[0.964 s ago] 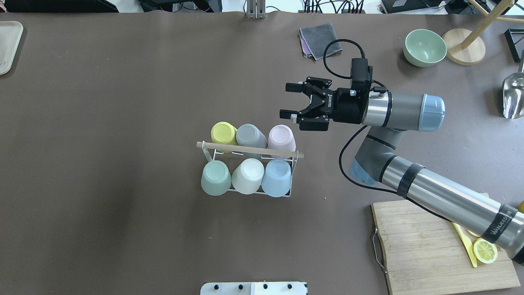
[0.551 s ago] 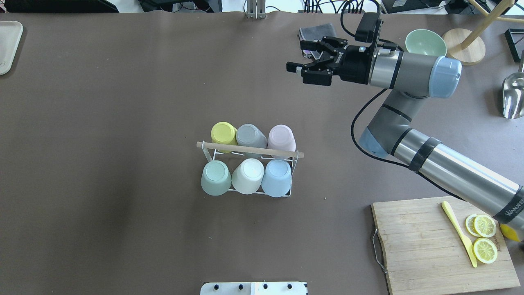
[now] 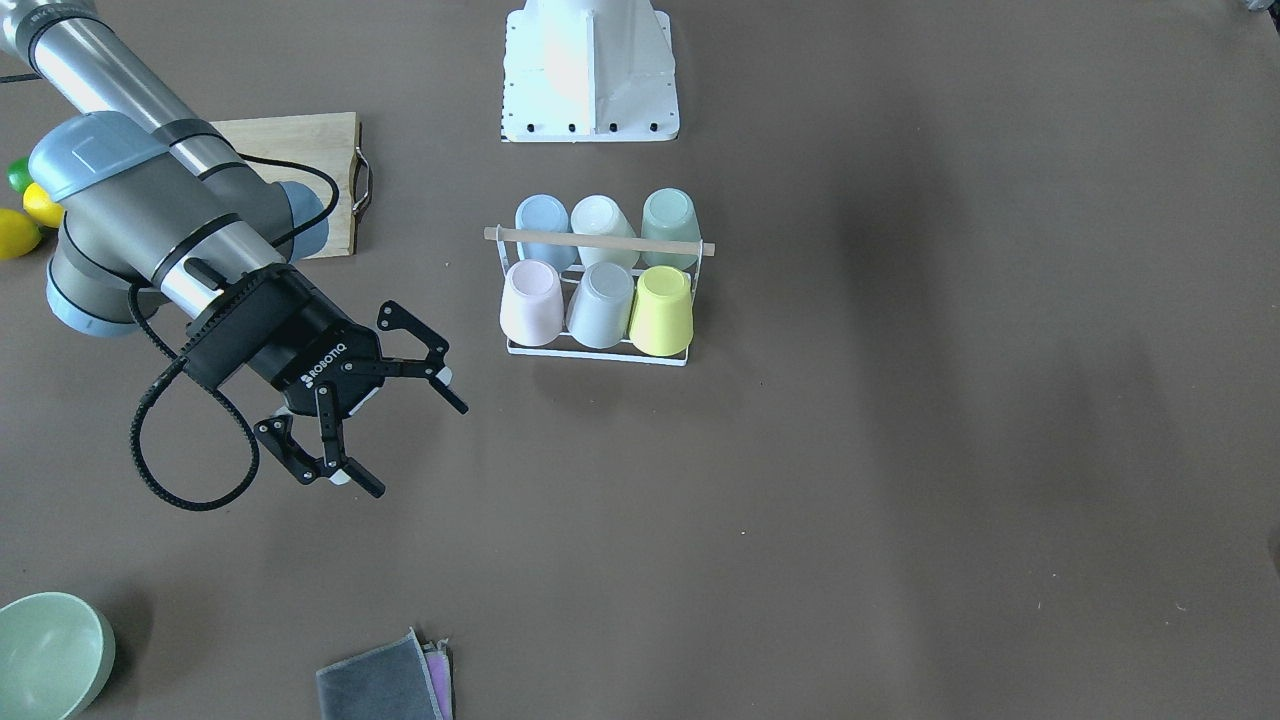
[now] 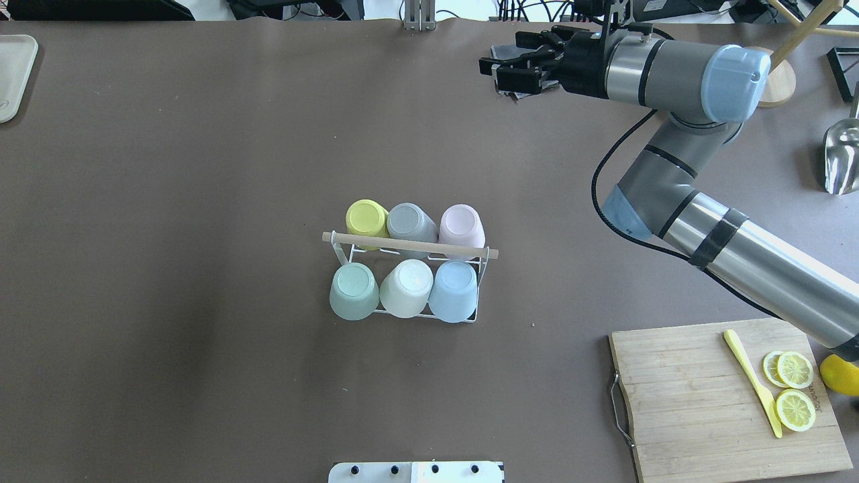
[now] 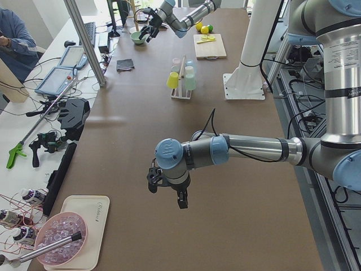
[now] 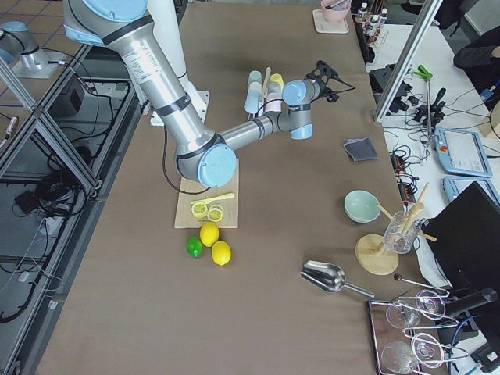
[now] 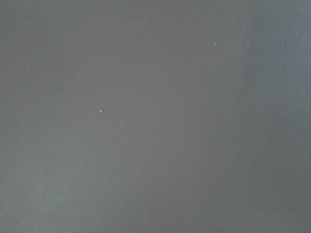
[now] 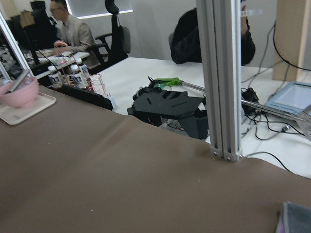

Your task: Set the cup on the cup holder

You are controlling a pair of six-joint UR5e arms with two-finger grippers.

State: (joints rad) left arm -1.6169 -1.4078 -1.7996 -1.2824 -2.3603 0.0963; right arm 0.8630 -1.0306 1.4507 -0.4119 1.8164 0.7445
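Observation:
The cup holder (image 4: 409, 245) is a white wire rack with a wooden rod handle, standing mid-table; it also shows in the front view (image 3: 600, 241). Six cups hang upside down on it: yellow (image 4: 366, 218), grey (image 4: 411, 221) and pink (image 4: 462, 225) in the far row, green (image 4: 354, 290), white (image 4: 406, 287) and blue (image 4: 453, 290) in the near row. My right gripper (image 4: 500, 57) is open and empty, raised near the table's far edge, well away from the rack (image 3: 418, 450). My left gripper (image 5: 166, 193) shows only in the left side view, over bare table; it is open and empty.
A folded grey cloth (image 3: 385, 683) and a green bowl (image 3: 50, 655) lie at the far side near my right gripper. A wooden cutting board (image 4: 725, 402) with lemon slices and a yellow knife sits at the near right. A metal scoop (image 4: 842, 157) lies at the right edge.
My right gripper has moved from beside the pink cup away to the table's far edge, staying open and empty. The cups and rack have not moved.

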